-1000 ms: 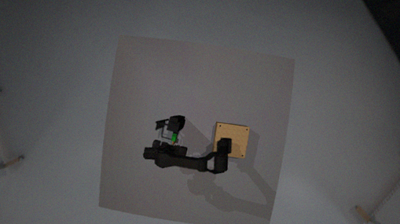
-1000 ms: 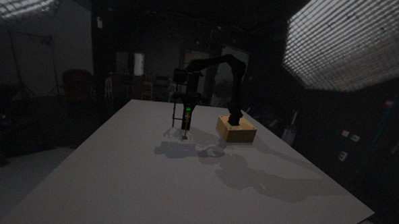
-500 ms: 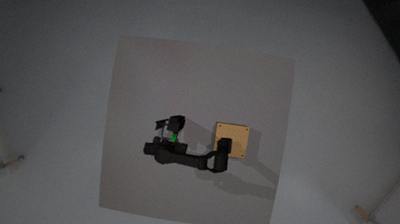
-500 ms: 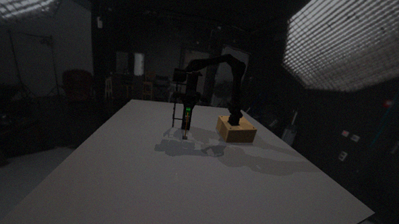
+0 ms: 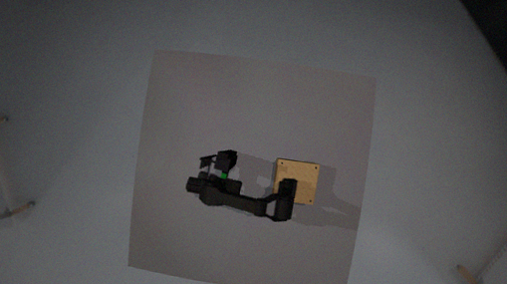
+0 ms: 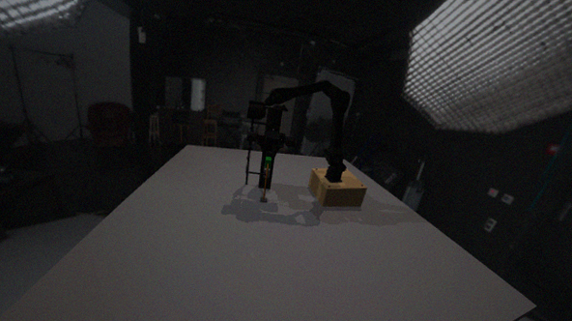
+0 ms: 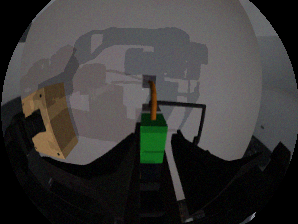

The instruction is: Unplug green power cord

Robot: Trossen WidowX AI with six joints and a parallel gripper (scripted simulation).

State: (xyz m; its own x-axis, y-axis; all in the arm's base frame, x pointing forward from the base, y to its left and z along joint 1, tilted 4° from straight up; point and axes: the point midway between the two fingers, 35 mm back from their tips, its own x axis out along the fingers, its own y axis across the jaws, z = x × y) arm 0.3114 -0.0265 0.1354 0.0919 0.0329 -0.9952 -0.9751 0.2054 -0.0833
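Observation:
The green plug (image 5: 224, 176) (image 6: 268, 161) (image 7: 153, 142) sits at the front of the upright black power strip (image 5: 227, 160) (image 6: 270, 180). Its orange cord (image 6: 266, 183) (image 7: 154, 102) runs down to a small dark block on the table. My gripper (image 7: 154, 137) is partly open. In the wrist view its fingertips stand on either side of the plug, with a gap at the right one; the left one is close to the plug, and whether it touches cannot be told. The arm hides part of the strip in the top view. Whether the plug is fully seated cannot be told.
A thin black frame (image 6: 247, 161) (image 7: 204, 122) stands beside the strip. The arm's base is on a yellow wooden box (image 5: 307, 170) (image 6: 343, 198) (image 7: 62, 117), right of the strip in the top and exterior views and at the left in the wrist view.

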